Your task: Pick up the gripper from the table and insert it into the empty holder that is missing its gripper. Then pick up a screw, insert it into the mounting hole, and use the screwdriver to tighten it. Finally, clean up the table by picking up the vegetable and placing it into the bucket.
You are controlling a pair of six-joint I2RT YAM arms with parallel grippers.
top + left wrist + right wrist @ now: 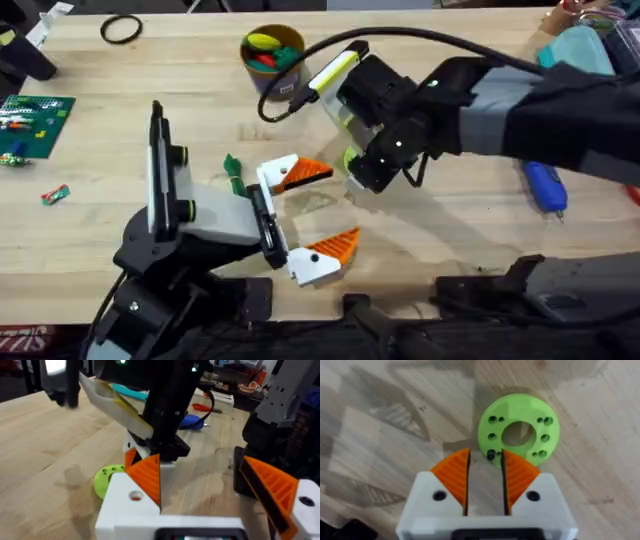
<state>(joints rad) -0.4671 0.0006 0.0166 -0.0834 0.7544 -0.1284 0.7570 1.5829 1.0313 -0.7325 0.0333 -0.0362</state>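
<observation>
- The right gripper (pixel 485 477) is hovering over a green disc (pixel 519 430) dotted with holes, fingers narrowly parted.
- The left gripper (pixel 310 215) is spreading wide above the counter (pixel 420 240).
- The bright-blue screwdriver (pixel 545 187) is lying flat.

bucket (pixel 271 52) label: not readable
screwdriver (pixel 545 187): no legible marking
green board (pixel 35 124) at the table's (pixel 420 260) left edge: small print, too blurred to read
wrapper (pixel 56 194) near that edge: red and green, lettering unreadable
red strip (pixel 22 335) at lower left corner: pale letters (cut off by the frame, cannot be made out)
green disc (pixel 519 430): holes, no numbers or text
overall: nothing readable
</observation>
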